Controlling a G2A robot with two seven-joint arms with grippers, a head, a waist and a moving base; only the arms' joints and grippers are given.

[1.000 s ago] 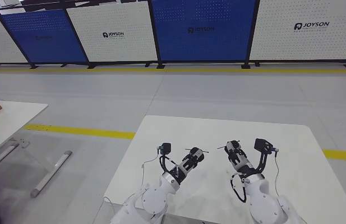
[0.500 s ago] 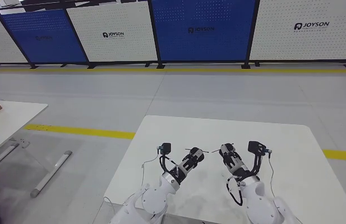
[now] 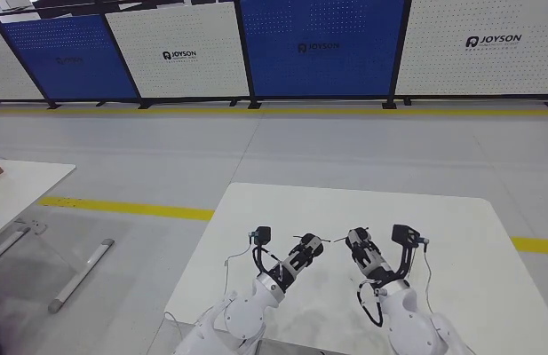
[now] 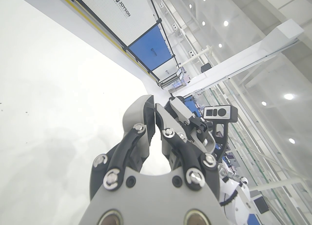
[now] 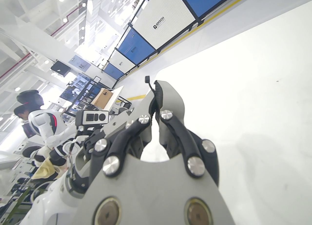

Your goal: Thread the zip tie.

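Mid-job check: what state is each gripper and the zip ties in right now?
left gripper: shut on the middle of one zip tie, above the table.
right gripper: shut on the other zip tie, whose head pokes out past the fingertips.
zip ties: one held by each gripper, with a small gap between their facing ends.
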